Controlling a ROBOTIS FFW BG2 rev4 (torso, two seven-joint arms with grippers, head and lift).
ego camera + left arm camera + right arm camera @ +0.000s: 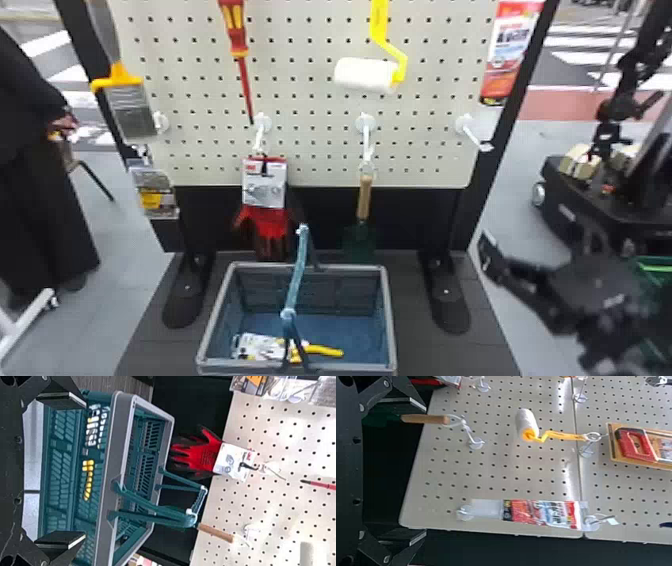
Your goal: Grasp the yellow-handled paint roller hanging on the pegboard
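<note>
The paint roller [367,74] hangs high on the pegboard [310,145], right of centre, its white roll below a yellow handle [381,25]. In the right wrist view the roller [527,420] and its yellow handle [564,436] hang from a hook, well away from my right gripper [415,469], whose fingers are spread wide and hold nothing. In the head view that right gripper [495,267] is low at the right, far below the roller. My left gripper [75,469] is open in front of the basket [119,455]; the roller's white roll [307,554] shows far off.
A grey-blue basket [340,268] with yellow pliers [320,351] stands below the board. Also hanging are a red screwdriver [240,55], red gloves [265,220], a wooden-handled tool [364,200], a wide brush [127,102] and a red package [510,50]. A person in black stands at the left.
</note>
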